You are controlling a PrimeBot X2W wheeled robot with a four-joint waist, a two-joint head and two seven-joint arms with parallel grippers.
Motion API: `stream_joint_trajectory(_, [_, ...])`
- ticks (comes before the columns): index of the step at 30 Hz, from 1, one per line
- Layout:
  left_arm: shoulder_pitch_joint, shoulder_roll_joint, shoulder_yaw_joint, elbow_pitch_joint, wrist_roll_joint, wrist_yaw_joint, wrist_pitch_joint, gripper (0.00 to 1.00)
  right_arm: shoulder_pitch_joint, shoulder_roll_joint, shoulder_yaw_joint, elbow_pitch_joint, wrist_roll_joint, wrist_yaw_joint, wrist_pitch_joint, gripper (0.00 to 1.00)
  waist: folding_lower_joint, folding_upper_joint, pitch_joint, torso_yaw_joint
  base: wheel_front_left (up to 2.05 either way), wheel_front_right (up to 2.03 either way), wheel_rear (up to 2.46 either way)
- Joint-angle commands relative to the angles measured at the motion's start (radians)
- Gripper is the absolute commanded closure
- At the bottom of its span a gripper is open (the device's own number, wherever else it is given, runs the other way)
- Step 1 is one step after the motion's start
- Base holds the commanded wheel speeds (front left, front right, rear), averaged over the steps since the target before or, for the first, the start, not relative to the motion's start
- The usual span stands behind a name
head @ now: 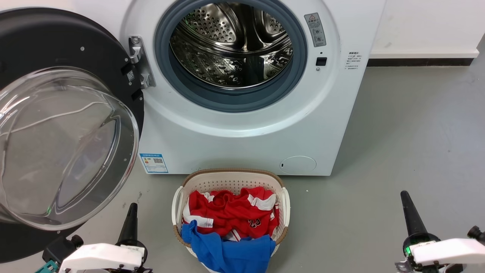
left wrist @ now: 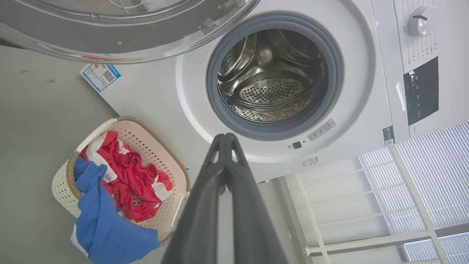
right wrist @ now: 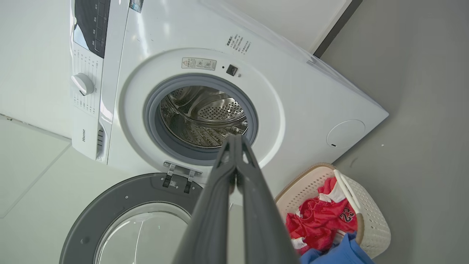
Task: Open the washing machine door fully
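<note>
Since the door (head: pixel 68 125) stands swung wide off its hinge (head: pixel 138 60), I log the step in hand as the last of the opening, or a check that it is done.

Door: at 9 o'clock in the head view, inner face and glass bowl turned toward me, well clear of the mouth. The right wrist view shows it lying nearly flat with the front of the machine (head: pixel 235 144). Machine at 12 o'clock, drum (head: pixel 231 45) fully exposed.

Judgement: little or no swing is left. I cannot tell from these views whether the hinge is at its stop.

Next move, if any: the left arm is the nearer. It would need to reach up to the door's inner rim, on the side away from the hinge, and press it further toward 9 o'clock, staying off the glass. No grasp is needed, a push will do.

Pose: left gripper (head: pixel 133 207) at 7 o'clock, just below the door's lower edge and not touching it, fingers pressed together, holding nothing. Right gripper (head: pixel 404 195) at 5 o'clock over bare floor, fingers likewise together and empty. Both point toward 12 o'clock, forearms low. Basket (head: pixel 231 178) sits at 6 o'clock between them, just before the machine.
</note>
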State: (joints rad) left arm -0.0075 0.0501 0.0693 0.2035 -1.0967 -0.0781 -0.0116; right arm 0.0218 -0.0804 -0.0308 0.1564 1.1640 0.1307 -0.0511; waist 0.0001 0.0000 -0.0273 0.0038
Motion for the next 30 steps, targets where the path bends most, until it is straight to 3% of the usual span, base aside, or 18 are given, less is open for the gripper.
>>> stream_joint_trajectory(1, [-0.026,0.000,0.006,-0.003,-0.028,-0.007,0.006,1.00,-0.025,-0.007,-0.004,-0.002,0.031,0.000,0.009,1.00,-0.0001,0.0000,0.001,0.000,0.00,0.00,0.00])
stream_joint_trajectory(30, [-0.073,0.000,0.027,0.022,-0.296,-0.034,0.073,1.00,-0.087,-0.003,-0.026,0.047,0.279,0.000,0.078,1.00,-0.0001,0.0000,0.015,-0.002,0.00,0.00,0.00])
